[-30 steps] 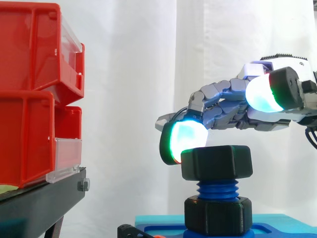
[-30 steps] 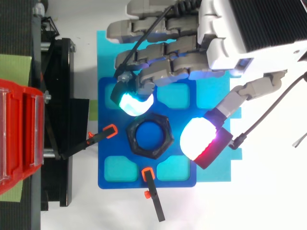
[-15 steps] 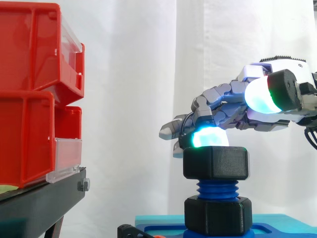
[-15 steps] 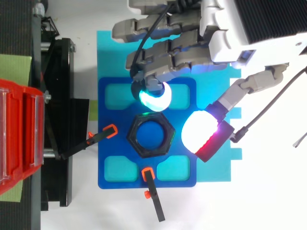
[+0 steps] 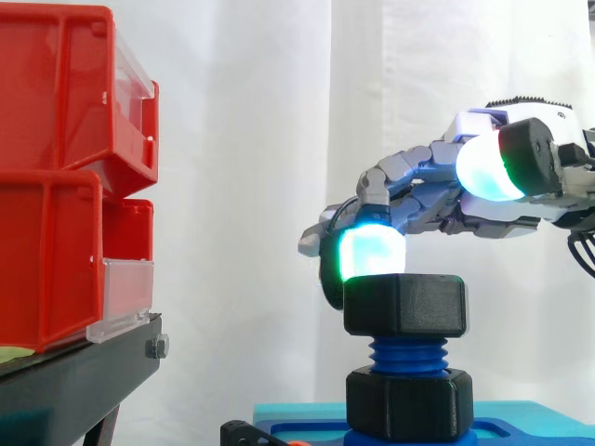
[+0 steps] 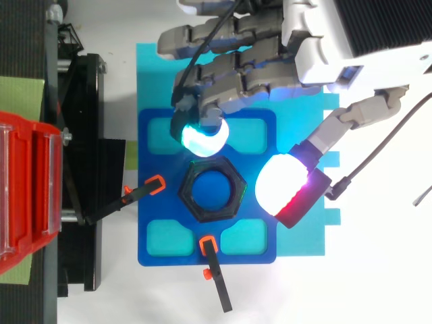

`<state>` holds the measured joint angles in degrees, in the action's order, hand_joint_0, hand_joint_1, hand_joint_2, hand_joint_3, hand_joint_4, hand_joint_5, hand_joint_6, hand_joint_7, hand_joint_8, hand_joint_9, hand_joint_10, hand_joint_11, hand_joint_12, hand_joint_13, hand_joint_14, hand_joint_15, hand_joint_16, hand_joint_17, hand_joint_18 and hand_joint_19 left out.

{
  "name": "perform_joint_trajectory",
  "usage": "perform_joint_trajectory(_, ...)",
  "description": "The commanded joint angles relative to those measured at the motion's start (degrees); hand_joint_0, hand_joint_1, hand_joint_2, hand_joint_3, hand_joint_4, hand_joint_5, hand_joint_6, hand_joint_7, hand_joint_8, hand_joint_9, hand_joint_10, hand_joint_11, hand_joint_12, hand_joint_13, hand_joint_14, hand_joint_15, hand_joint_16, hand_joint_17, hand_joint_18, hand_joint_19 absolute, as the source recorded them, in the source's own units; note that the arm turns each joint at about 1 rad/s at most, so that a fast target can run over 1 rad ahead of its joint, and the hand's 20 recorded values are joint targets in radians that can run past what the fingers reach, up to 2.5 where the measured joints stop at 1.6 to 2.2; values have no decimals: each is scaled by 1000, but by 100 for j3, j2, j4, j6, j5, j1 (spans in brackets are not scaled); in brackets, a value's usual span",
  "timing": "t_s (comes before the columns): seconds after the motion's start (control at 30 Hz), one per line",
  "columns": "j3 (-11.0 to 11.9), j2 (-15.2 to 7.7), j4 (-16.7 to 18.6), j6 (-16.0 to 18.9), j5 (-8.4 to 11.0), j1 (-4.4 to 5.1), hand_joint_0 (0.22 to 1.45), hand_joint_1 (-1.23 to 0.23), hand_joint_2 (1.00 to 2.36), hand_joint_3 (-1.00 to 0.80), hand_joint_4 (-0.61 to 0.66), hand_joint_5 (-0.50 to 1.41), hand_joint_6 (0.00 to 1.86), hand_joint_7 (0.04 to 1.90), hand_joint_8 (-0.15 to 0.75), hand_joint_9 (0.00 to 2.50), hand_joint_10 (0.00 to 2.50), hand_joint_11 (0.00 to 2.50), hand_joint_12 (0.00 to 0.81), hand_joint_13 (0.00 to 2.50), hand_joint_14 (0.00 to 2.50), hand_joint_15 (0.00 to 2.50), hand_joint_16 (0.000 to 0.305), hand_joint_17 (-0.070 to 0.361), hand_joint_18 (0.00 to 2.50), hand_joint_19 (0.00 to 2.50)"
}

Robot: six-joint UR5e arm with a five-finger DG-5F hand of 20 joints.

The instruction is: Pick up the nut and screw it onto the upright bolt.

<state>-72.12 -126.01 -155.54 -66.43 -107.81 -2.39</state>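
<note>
Two views to go through, side one first. You've got the black hexagonal plastic nut (image 5: 405, 304) sitting on the upright blue threaded bolt (image 5: 407, 353), with a few turns of thread showing between it and the chunky black collar (image 5: 409, 404) at the bolt's foot. The hand (image 5: 446, 204) reaches in from the right, above the nut. One fingertip pad (image 5: 370, 253) glows cyan-green and hangs down at the nut's upper left corner, looking like it's touching or just about. The thumb's pad (image 5: 483, 169) glows cyan, up high and well apart from the nut. So the hand is loosely spread and has hold of nothing. Off to the left, stacked red plastic bins (image 5: 65, 177) sit on the black stand (image 5: 74, 381), with the white curtain (image 5: 251, 139) behind it all.

From the top, the nut (image 6: 192, 202) is a black hex ring with the blue bolt end showing in its middle, dead centre on the blue base plate (image 6: 165, 209), which lies on a cyan mat (image 6: 152, 74). The hand (image 6: 317, 47) comes in from the upper right. The bent finger's pad sits just beside the nut's far edge, and the white-magenta thumb pad is near the nut's right corner with a sliver of gap. Two black clamps with orange tips (image 6: 155, 182) point at the nut from the left and from below.
</note>
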Motion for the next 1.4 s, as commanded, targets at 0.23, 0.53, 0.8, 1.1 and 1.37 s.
perform_joint_trajectory(0.23,84,-2,129,-143,-258,28,450,-213,1000,-500,168,-131,502,667,174,290,0,0,315,0,0,0,43,97,0,0)
perform_joint_trajectory(0.53,84,-2,138,-151,-232,168,441,-189,1000,-500,111,-121,501,658,150,151,0,0,323,0,0,0,47,107,0,0)
perform_joint_trajectory(0.8,84,-2,67,-151,-100,265,444,-198,1000,-500,111,-117,502,690,150,140,0,0,326,0,0,0,48,108,0,0)
perform_joint_trajectory(1.1,84,-2,32,-151,-91,291,454,-253,1000,-500,157,-99,502,767,164,195,0,0,322,0,0,0,46,104,0,0)
perform_joint_trajectory(1.37,75,-2,-3,-151,-91,282,462,-309,1000,-500,219,-87,503,836,188,252,0,0,317,0,0,0,44,100,0,0)
